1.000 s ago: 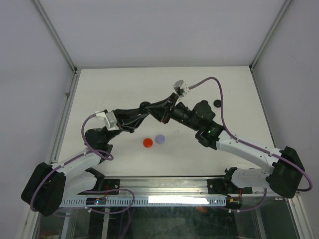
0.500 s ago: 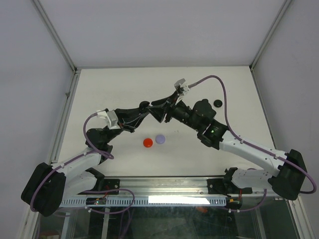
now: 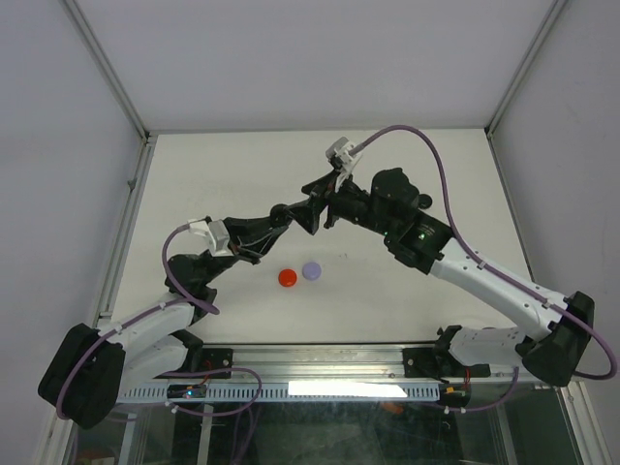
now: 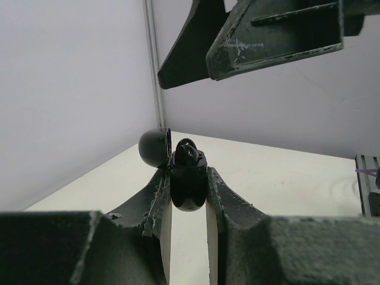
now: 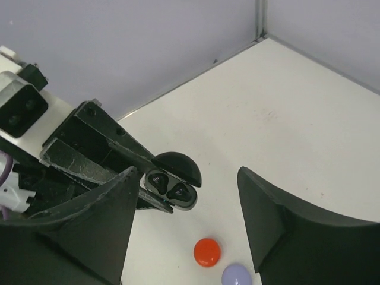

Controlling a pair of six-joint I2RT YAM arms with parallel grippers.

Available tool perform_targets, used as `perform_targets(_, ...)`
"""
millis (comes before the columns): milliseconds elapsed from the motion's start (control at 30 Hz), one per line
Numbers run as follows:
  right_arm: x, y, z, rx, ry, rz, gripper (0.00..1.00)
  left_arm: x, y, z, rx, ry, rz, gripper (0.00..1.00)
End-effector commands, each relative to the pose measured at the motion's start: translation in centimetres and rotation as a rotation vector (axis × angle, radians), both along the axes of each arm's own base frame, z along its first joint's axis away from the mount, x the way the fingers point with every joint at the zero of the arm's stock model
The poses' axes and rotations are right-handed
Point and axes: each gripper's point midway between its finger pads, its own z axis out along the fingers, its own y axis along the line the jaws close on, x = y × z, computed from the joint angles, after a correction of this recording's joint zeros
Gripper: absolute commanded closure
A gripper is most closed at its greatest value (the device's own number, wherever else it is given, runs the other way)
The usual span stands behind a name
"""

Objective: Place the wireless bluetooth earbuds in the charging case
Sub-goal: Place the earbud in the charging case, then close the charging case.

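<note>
Above the table [image 3: 223, 174] centre, the right gripper [image 5: 187, 178] has drawn back from the charging case [image 5: 172, 190], its fingers now spread apart and empty. The left gripper [image 4: 189, 177] stays clamped on the open case, with both black earbuds [image 5: 180, 191] seated inside.

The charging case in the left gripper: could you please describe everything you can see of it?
The charging case is small, rounded, glossy black, plastic by its look. Its domed lid stands hinged open, and two black earbuds sit side by side in its wells. The left gripper is shut on its body, a finger on each side, holding it above the table with the opening upward. The open right gripper hangs over it without touching.
</note>
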Motion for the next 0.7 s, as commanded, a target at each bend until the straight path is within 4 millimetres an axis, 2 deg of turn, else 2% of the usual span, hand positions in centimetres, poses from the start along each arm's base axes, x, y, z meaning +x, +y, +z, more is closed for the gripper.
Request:
perform_targets(0, -1.6, 0.0, 0.5, -0.028, 0.016, 0.225, 0.27, -1.8, -0.2, 0.8, -0.008, -0.066, -0.059, 1.00)
perform_targets(133, -2.9, -0.4, 0.7, 0.034, 0.104, 0.434, 0.21, -2.8, -0.6, 0.8, -0.012, -0.074, -0.119, 1.00)
perform_targets(333, -4.0, 0.5, -0.7, 0.041, 0.196, 0.601, 0.18, -3.7, -1.3, 1.8, -0.016, -0.104, -0.199, 1.00)
perform_targets(500, -5.0, 0.9, -0.8, 0.064, 0.222, 0.699, 0.20, -3.5, -1.8, 1.9, -0.013, -0.094, -0.223, 1.00)
perform_targets(667, -5.8, 0.4, -0.2, 0.072, 0.193, 0.738, 0.24, -2.0, -1.7, 1.1, -0.039, 0.019, -0.184, 1.00)
